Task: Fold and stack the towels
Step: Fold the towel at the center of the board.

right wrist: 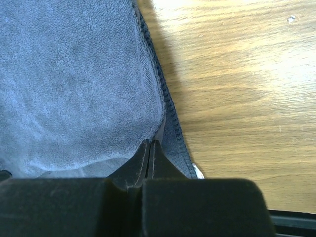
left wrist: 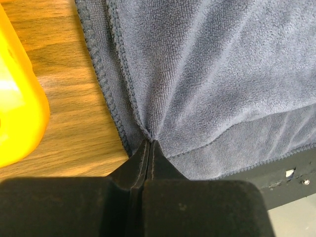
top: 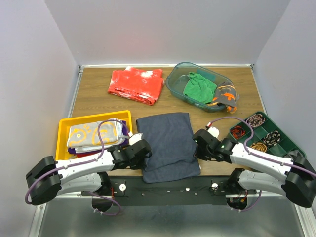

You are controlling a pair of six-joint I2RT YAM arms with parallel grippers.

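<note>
A dark navy towel (top: 168,140) lies folded in the middle of the table, its near edge at the table's front. My left gripper (top: 143,150) is shut on its left edge, and the fabric (left wrist: 207,74) puckers into the closed tips (left wrist: 149,142). My right gripper (top: 197,144) is shut on the towel's right edge (right wrist: 79,89), its tips (right wrist: 149,142) pinching the layers there. A grey-and-yellow towel (top: 94,133) lies in the yellow bin (top: 61,133) over a purple one (top: 126,130). A green towel (top: 200,86) and a dark grey towel with orange markings (top: 226,96) sit in the clear teal bin (top: 173,81).
A red white-speckled cloth (top: 136,85) lies at the back left. A green tray (top: 276,129) of coiled cables stands at the right, close to my right arm. The yellow bin's corner (left wrist: 19,108) is just left of my left gripper. Bare wood (right wrist: 237,74) lies right of the towel.
</note>
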